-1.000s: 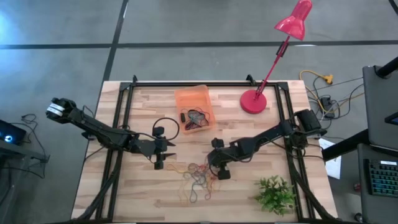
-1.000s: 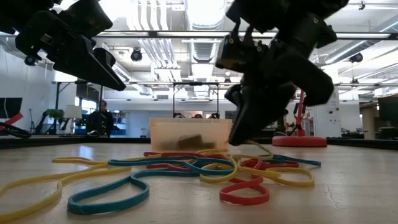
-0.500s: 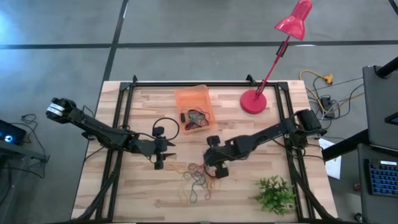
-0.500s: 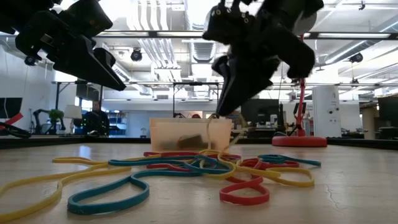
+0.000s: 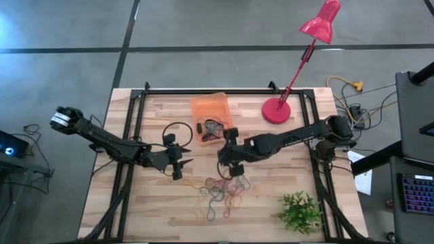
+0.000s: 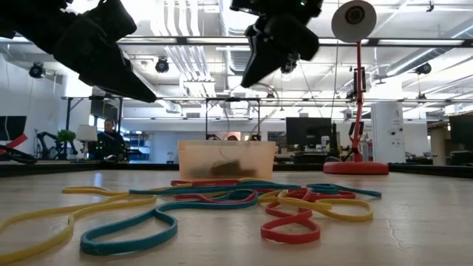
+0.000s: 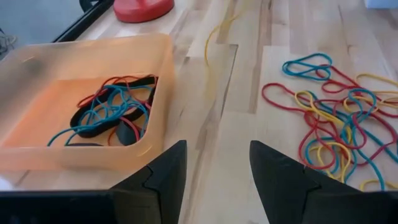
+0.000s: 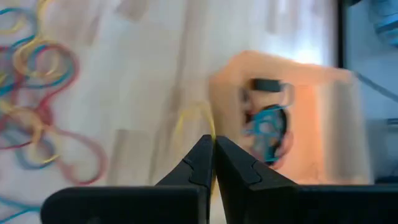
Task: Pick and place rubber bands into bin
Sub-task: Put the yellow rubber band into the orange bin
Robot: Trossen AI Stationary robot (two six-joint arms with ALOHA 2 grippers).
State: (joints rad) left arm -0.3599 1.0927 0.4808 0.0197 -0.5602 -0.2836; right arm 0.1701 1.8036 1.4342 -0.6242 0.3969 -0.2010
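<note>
Between bin [image 5: 211,108] and loose rubber bands [image 5: 218,193], right gripper [image 5: 230,163] pinches a yellow band [image 8: 198,121].

No readable text, labels, brands or numbers anywhere in these views.

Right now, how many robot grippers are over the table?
2. The left gripper is left of the loose rubber bands; the right gripper is by the bin, holding a yellow rubber band.

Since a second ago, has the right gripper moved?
Yes. In the high view the right gripper has travelled from beside the loose rubber bands toward the bin, fingers shut on a yellow band.
</note>
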